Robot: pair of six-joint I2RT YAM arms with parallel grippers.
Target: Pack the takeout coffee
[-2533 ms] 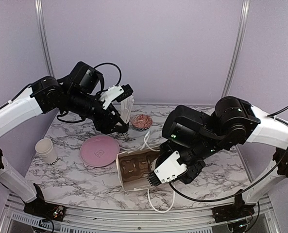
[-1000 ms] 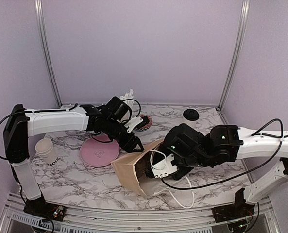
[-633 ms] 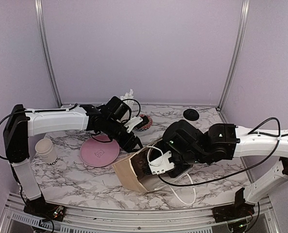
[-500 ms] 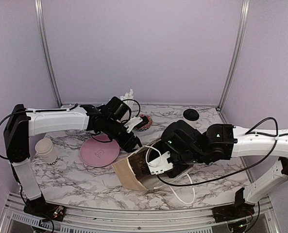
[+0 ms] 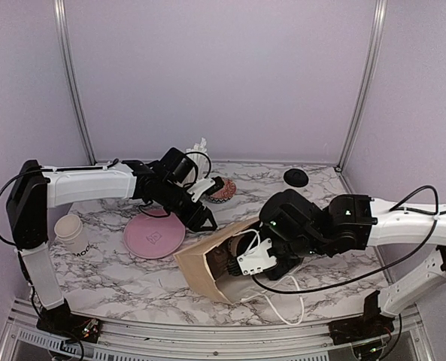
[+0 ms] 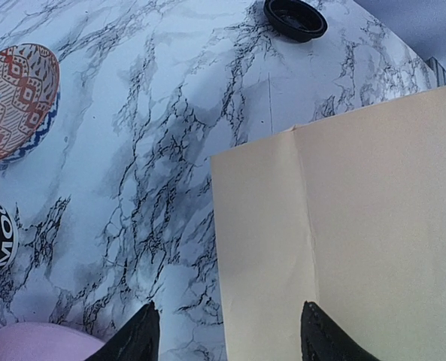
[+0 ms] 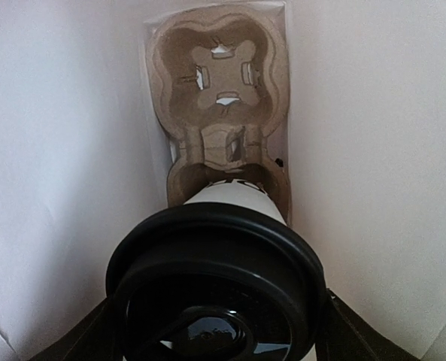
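**Item: takeout coffee** [image 7: 215,278]. White cup with a black lid, inside the paper bag [image 5: 204,267]. Its long axis runs along the bag, lid toward the right wrist and base at the near well of the cardboard carrier [image 7: 219,60]. Whether it is seated cannot be told.

**Right claw** [image 7: 215,328]. Spread wide and closed around the cup just below the lid. This is the nearer arm.

**Left claw** [image 6: 229,331]. Parted, gripping nothing, at the bag's far-left outer panel.

**Surface:** marbled counter [image 5: 117,278]. It carries a pink plate [image 5: 153,235], a patterned bowl [image 6: 16,98], a loose black lid [image 5: 295,177] and a lidless white cup [image 5: 72,232].

**Room:** lilac walls, metal posts.
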